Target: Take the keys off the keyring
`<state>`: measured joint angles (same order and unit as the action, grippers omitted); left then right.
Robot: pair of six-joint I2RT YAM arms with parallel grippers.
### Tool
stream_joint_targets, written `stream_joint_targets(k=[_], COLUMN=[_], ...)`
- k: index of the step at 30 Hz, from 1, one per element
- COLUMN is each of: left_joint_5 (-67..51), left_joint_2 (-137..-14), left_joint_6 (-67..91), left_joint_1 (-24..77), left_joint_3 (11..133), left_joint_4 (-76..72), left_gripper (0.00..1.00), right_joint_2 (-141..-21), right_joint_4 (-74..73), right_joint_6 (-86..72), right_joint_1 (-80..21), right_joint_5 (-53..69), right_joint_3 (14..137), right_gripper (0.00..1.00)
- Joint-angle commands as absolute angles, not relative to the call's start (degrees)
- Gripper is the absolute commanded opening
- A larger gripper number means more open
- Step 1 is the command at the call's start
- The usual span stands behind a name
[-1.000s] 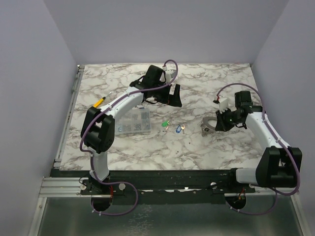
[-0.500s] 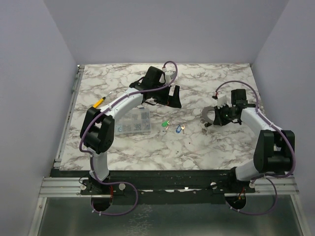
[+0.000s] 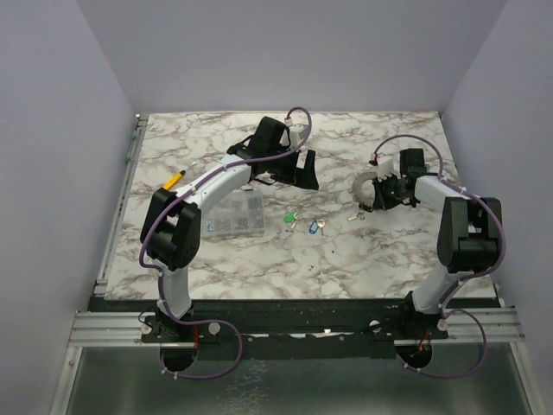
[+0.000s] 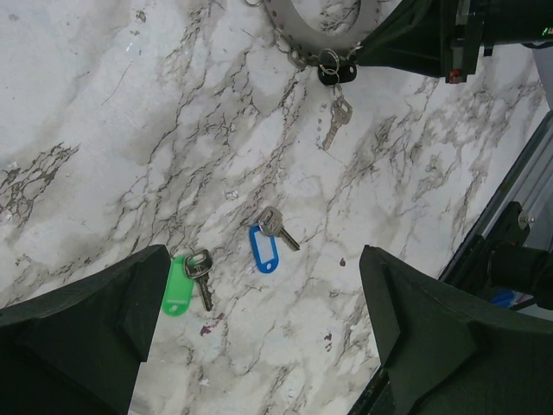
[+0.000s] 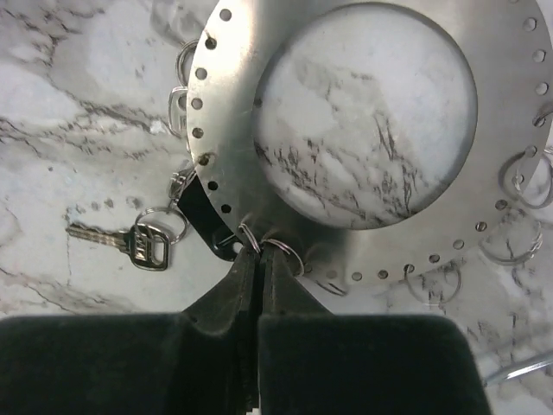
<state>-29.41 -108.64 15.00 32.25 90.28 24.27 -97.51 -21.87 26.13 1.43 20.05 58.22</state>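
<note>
The keyring point(image 5: 371, 246) is a flat grey metal disc with a wide hole and small holes round its rim. My right gripper point(image 5: 259, 252) is shut on its near rim; in the top view the gripper point(image 3: 378, 194) holds the ring point(image 3: 363, 186) at the table's right. A plain silver key point(image 5: 130, 240) hangs from it on a small split ring, and also shows in the left wrist view point(image 4: 335, 119). A green-tagged key point(image 4: 177, 284) and a blue-tagged key point(image 4: 263, 246) lie loose on the marble. My left gripper point(image 4: 263, 346) is open and empty, hovering above them.
A clear compartment box point(image 3: 233, 216) sits left of the loose keys beside the left arm. A yellow tool point(image 3: 175, 179) lies near the left edge. Several empty split rings point(image 5: 518, 177) hang on the keyring's rim. A metal rail point(image 3: 117, 207) runs along the left side.
My right gripper has carried the keyring farther back and slightly left across the table, the silver key trailing. The left arm and the loose keys have not moved.
</note>
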Motion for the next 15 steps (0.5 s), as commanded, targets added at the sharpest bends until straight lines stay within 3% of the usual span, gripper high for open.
stream_joint_targets(k=[1, 6, 15], left_joint_5=[-30.5, -30.3, -30.2], left_joint_2=[-107.0, -106.9, -106.1], left_joint_6=[14.7, 14.5, 14.6], left_joint_1=[32.0, 32.0, 31.9], left_joint_3=[90.1, 89.8, 90.0], left_joint_4=[23.1, 23.1, 23.1], left_gripper=[0.99, 0.99, 0.99], right_joint_2=[-104.1, -106.7, -98.7], right_joint_4=[-22.2, -26.2, -33.7], right_joint_6=[29.0, 31.2, 33.3], right_joint_1=[0.2, -1.5, -3.0], right_joint_5=[16.3, 15.0, 18.0], right_joint_3=[60.5, 60.8, 54.6], right_gripper=[0.01, 0.01, 0.01])
